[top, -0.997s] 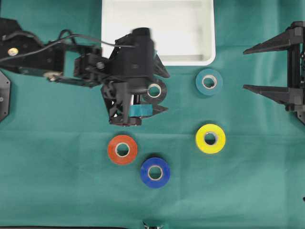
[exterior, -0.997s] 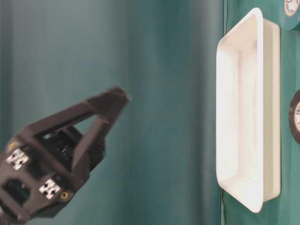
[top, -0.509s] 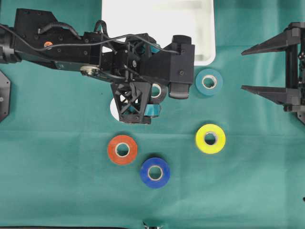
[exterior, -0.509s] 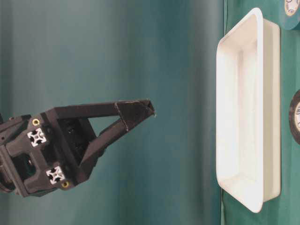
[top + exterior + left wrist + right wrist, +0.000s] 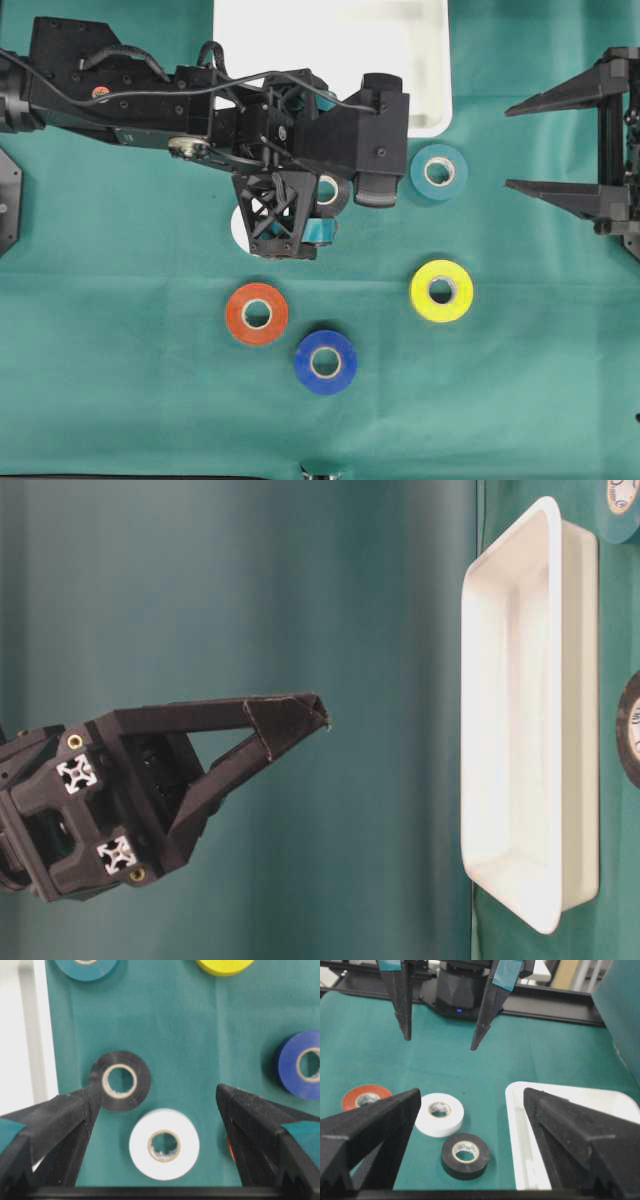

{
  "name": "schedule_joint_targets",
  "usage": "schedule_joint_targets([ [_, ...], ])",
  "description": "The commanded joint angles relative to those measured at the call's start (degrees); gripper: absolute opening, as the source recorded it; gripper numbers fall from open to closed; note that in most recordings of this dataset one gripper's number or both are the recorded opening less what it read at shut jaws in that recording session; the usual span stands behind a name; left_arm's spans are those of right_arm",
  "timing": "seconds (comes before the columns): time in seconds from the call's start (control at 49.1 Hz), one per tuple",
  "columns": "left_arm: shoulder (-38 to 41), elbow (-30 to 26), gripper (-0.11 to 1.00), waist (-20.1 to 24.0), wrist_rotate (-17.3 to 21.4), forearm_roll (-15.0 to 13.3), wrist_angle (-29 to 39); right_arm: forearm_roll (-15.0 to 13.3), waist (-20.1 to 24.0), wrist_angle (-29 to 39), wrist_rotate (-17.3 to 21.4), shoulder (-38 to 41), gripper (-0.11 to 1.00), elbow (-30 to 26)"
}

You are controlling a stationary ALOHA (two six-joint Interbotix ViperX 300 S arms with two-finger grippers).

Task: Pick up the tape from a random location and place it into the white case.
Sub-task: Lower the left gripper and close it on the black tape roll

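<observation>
Hovering wide open and empty over adjacent black tape (image 5: 120, 1081) and white tape (image 5: 164, 1143), left gripper (image 5: 157, 1105); risk: catching both rolls.

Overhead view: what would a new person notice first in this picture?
First the big black left gripper, jaws open, hanging over the middle of the green cloth above a black roll and a white roll. Around it lie bright orange, blue, yellow and teal rolls; the white case sits at the top edge.
</observation>
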Motion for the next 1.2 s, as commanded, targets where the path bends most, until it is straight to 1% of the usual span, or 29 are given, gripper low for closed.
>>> schedule_joint_targets([
  [0.0,-0.9,-1.0,1.00,0.1,0.1,0.2,-0.4,0.2,0.0,-0.3,0.0,0.2,0.92,-1.4],
  [0.142,-0.7,0.4,1.00,0.1,0.0,0.2,-2.6,0.2,0.0,-0.3,0.0,0.2,0.92,-1.5],
  [0.366,-0.4,5.4,1.00,0.0,-0.1,0.2,-8.1,0.2,0.0,-0.3,0.0,0.2,0.92,-1.5],
  [0.549,2.5,9.9,1.00,0.0,-0.1,0.2,-15.5,0.1,-0.1,-0.3,-0.1,0.3,0.92,-1.5],
  [0.651,4.1,11.2,1.00,0.0,-0.2,0.2,-17.7,0.0,-0.1,-0.3,-0.1,0.2,0.92,-1.5],
  [0.936,6.7,14.2,1.00,0.4,-0.3,0.2,-21.4,-0.1,-0.1,-0.3,-0.1,0.3,0.92,-1.4],
  [1.18,9.4,15.4,1.00,1.1,-0.3,0.2,-23.9,-0.3,-0.1,-0.1,-0.2,0.7,0.92,-1.2],
])
